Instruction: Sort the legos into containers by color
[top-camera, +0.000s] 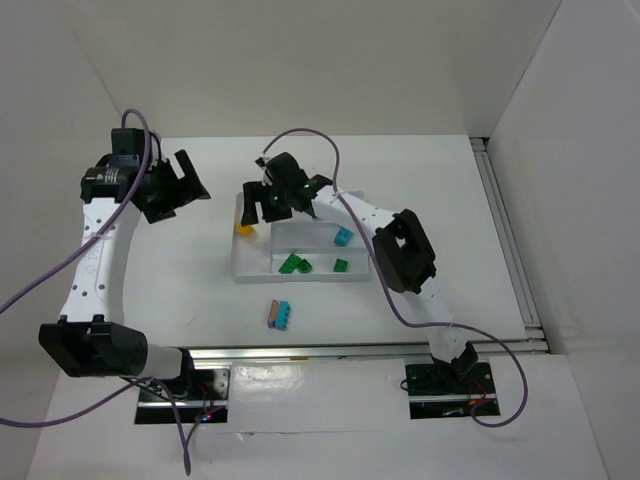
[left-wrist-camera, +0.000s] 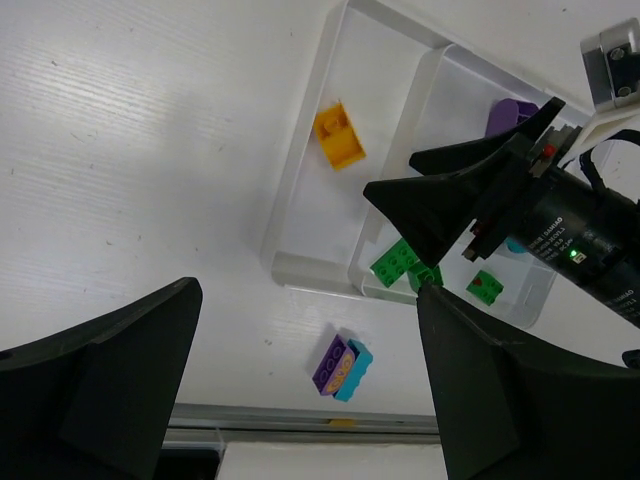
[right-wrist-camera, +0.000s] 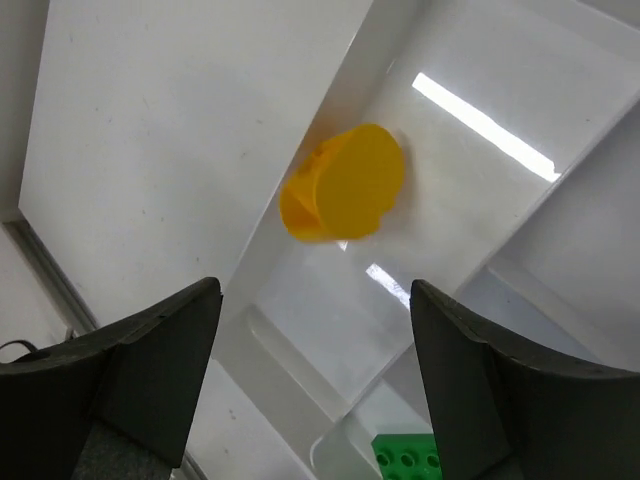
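White table (top-camera: 180, 270), boxed in by plain white walls (top-camera: 300, 60). Metal rail (top-camera: 330, 350) along near edge, side rail (top-camera: 505, 230) at right. Tray (top-camera: 238, 276) mid-table. Orange brick (right-wrist-camera: 345, 195) in tall left section, ungripped, beneath right gripper (right-wrist-camera: 315, 290), jaws apart, empty. Green bricks (top-camera: 295, 264) in nearest long section, cyan brick (top-camera: 343, 237) in middle, purple brick (left-wrist-camera: 505, 115) in far. Mixed stack (top-camera: 279, 314) on table before tray. Left gripper (top-camera: 190, 180) raised left of tray, spread wide, empty.
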